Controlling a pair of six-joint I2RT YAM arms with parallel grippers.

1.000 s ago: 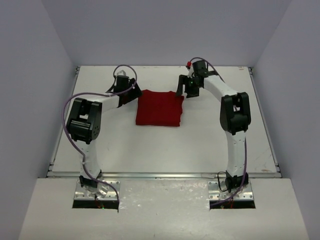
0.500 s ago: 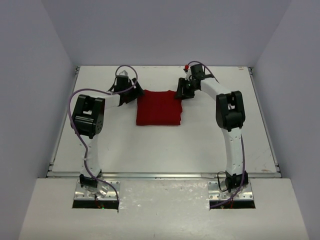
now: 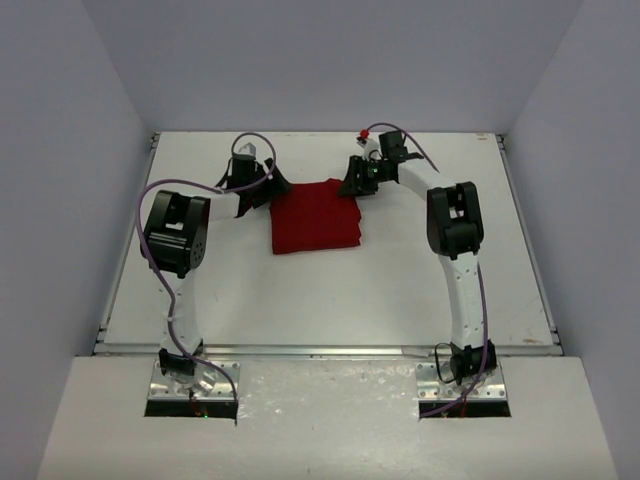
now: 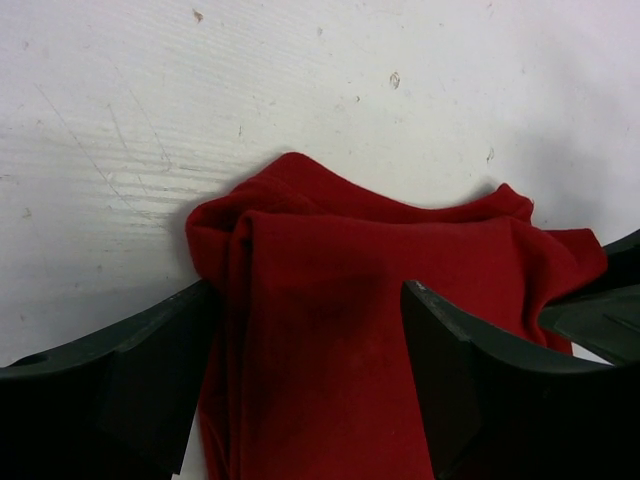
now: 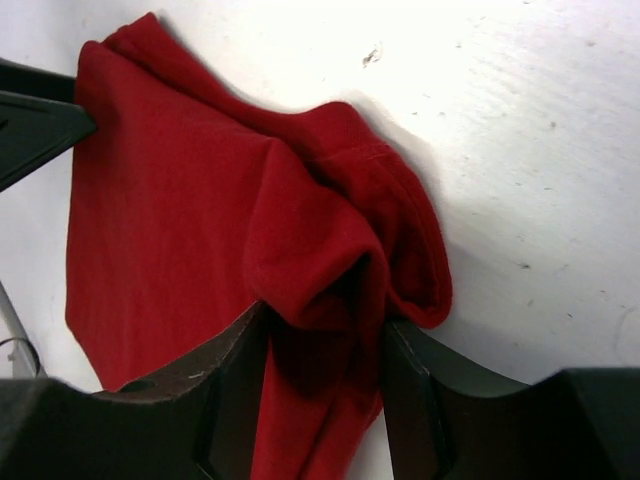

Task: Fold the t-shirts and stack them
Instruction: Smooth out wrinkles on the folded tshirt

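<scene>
The dark red t-shirt (image 3: 315, 218) lies folded into a rough square on the white table (image 3: 330, 295), towards the back. My left gripper (image 3: 268, 188) is at its far left corner. In the left wrist view the jaws of this gripper (image 4: 308, 300) stand wide apart, with the t-shirt (image 4: 380, 290) lying flat between them. My right gripper (image 3: 352, 180) is at the far right corner. In the right wrist view this gripper (image 5: 322, 322) has its jaws pressed against a bunched fold of the t-shirt (image 5: 170, 220) from both sides.
Grey walls enclose the table on the left, back and right. Both arms reach out to the far half of the table, with purple cables (image 3: 150, 200) looping off them. The back table edge (image 3: 320, 133) is close behind the grippers.
My right gripper has moved left onto the t-shirt's far right corner and bunched it up. My left gripper has stayed at the far left corner, shifting only slightly.
</scene>
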